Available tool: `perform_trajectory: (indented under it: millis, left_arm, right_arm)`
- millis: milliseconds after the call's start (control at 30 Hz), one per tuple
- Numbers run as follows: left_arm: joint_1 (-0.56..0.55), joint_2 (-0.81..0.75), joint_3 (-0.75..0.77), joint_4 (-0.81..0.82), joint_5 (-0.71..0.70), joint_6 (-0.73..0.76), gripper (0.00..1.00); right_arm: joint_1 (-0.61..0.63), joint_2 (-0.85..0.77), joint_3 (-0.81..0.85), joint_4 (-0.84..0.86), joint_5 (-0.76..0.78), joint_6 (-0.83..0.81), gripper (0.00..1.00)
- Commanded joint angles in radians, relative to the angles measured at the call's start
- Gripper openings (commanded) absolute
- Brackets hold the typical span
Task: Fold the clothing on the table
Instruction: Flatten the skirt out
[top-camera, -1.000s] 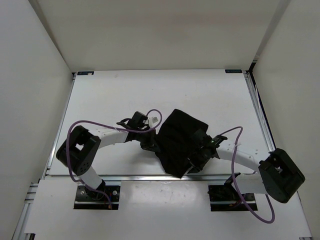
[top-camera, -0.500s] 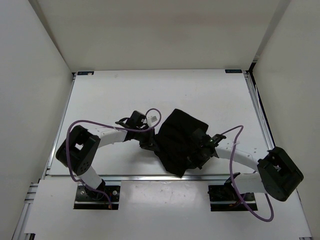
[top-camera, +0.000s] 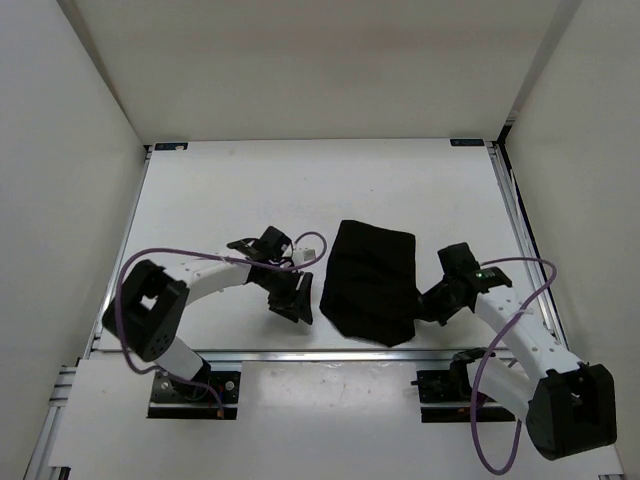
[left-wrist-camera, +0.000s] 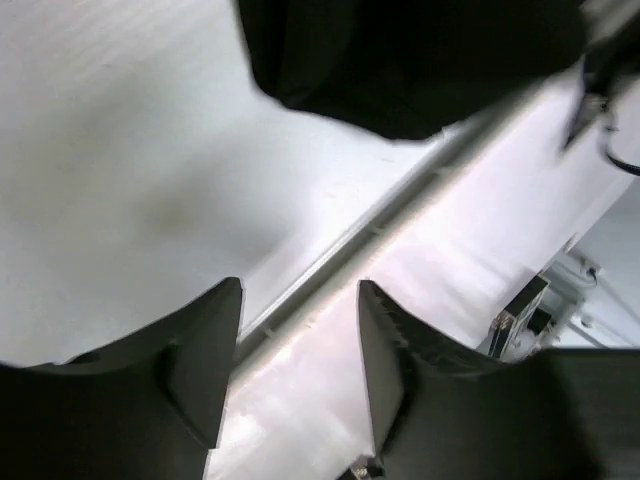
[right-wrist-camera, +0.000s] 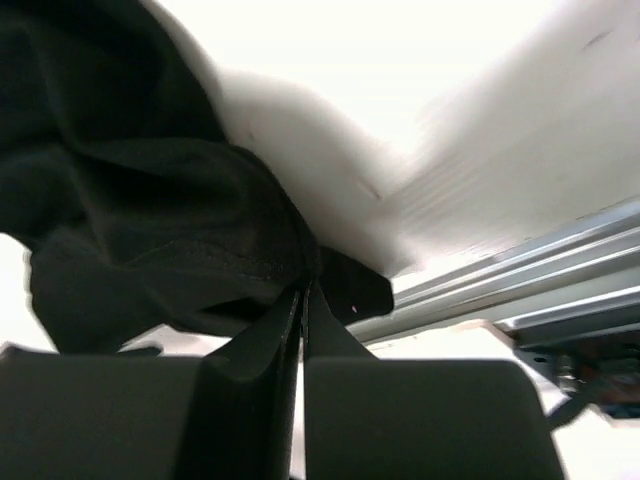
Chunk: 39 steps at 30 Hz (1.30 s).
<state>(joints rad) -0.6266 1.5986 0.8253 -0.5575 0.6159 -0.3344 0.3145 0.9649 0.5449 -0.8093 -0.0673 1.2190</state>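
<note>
The black clothing (top-camera: 370, 282) lies as a roughly rectangular folded heap on the white table (top-camera: 220, 190), near its front edge. My left gripper (top-camera: 297, 300) is open just left of the clothing, apart from it. In the left wrist view its fingers (left-wrist-camera: 300, 290) frame bare table and rail, with the clothing (left-wrist-camera: 400, 60) beyond them. At the clothing's lower right edge my right gripper (top-camera: 428, 305) is shut. The right wrist view shows its jaws (right-wrist-camera: 303, 290) pressed together on a fold of the clothing (right-wrist-camera: 130, 200).
A metal rail (top-camera: 300, 352) runs along the table's near edge, close under both grippers and seen again as the rail (right-wrist-camera: 520, 290). White walls stand on three sides. Purple cables (top-camera: 310, 240) loop off both arms.
The left gripper opened, let go of the clothing and drew back to the left. The right gripper shut on the clothing's edge and swung right; the clothing now lies flatter.
</note>
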Motion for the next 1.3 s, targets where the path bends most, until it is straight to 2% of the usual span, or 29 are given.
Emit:
perform_trajectory:
  millis: [0,67,167,233,267,300,333,433,467,533,600,633,700,733,767,800,833,867,967,1100,1167,1267]
  left_arm:
    - [0.021,-0.176,0.005,-0.003,0.045,0.012,0.62]
    - [0.088,-0.23,-0.021,0.022,0.019,-0.011,0.64]
    - [0.151,-0.209,-0.014,0.004,-0.034,-0.002,0.63]
    - [0.186,-0.183,-0.015,-0.002,-0.065,0.002,0.61]
    - [0.195,-0.172,-0.012,0.007,-0.071,-0.003,0.61]
    - [0.217,-0.161,-0.011,0.01,-0.08,-0.009,0.61]
    - [0.235,-0.155,-0.008,0.021,-0.096,-0.018,0.6]
    - [0.29,-0.146,0.001,0.051,-0.127,-0.043,0.6]
    - [0.319,-0.146,0.005,0.057,-0.127,-0.048,0.6]
    - [0.37,-0.138,0.017,0.067,-0.13,-0.046,0.61]
    - [0.386,-0.138,0.02,0.056,-0.136,-0.041,0.62]
    - [0.387,-0.12,0.026,0.047,-0.142,-0.032,0.62]
    - [0.38,-0.1,0.034,0.034,-0.154,-0.015,0.62]
    - [0.37,-0.082,0.032,0.033,-0.156,-0.021,0.61]
    - [0.361,-0.074,0.034,0.037,-0.157,-0.022,0.61]
    - [0.346,-0.069,0.032,0.031,-0.159,-0.026,0.61]
    - [0.344,-0.068,0.028,0.04,-0.154,-0.031,0.61]
    - [0.323,-0.066,0.025,0.045,-0.16,-0.038,0.61]
    - [0.292,-0.062,0.008,0.068,-0.157,-0.057,0.61]
    - [0.286,-0.057,0.001,0.07,-0.162,-0.066,0.61]
    - [0.294,-0.058,0.003,0.071,-0.163,-0.069,0.61]
    - [0.295,-0.068,0.009,0.079,-0.165,-0.08,0.61]
  right_arm:
    - [-0.078,0.049,0.116,-0.076,0.063,-0.171,0.0]
    - [-0.097,0.145,0.189,-0.056,0.064,-0.234,0.0]
    - [-0.039,0.296,0.347,0.01,0.064,-0.283,0.0]
    - [0.049,0.513,0.495,0.033,0.047,-0.328,0.0]
    - [0.067,0.576,0.641,0.026,0.034,-0.366,0.0]
    - [0.115,0.706,0.805,0.001,0.023,-0.407,0.0]
    - [0.154,0.829,0.893,-0.014,0.011,-0.429,0.0]
    - [0.207,1.079,1.434,-0.07,-0.093,-0.551,0.0]
    - [0.207,1.15,1.513,-0.071,-0.174,-0.567,0.0]
    - [0.213,1.228,1.893,-0.013,-0.402,-0.614,0.0]
    - [0.215,1.204,1.937,0.014,-0.437,-0.631,0.0]
    - [0.216,1.184,1.939,0.03,-0.436,-0.651,0.0]
    - [0.212,1.071,1.836,0.059,-0.431,-0.679,0.0]
    - [0.207,1.024,1.682,0.128,-0.434,-0.681,0.0]
    - [0.187,0.914,1.45,0.277,-0.459,-0.635,0.0]
    - [0.163,0.776,1.31,0.377,-0.465,-0.595,0.0]
    - [0.141,0.714,1.051,0.55,-0.476,-0.481,0.0]
    - [0.091,0.616,0.858,0.631,-0.465,-0.405,0.0]
    - [-0.038,0.474,0.561,0.573,-0.433,-0.386,0.0]
    - [-0.15,0.325,0.302,0.428,-0.323,-0.46,0.0]
    - [-0.186,0.29,0.262,0.334,-0.258,-0.473,0.0]
    - [-0.173,0.274,0.259,0.259,-0.148,-0.496,0.0]
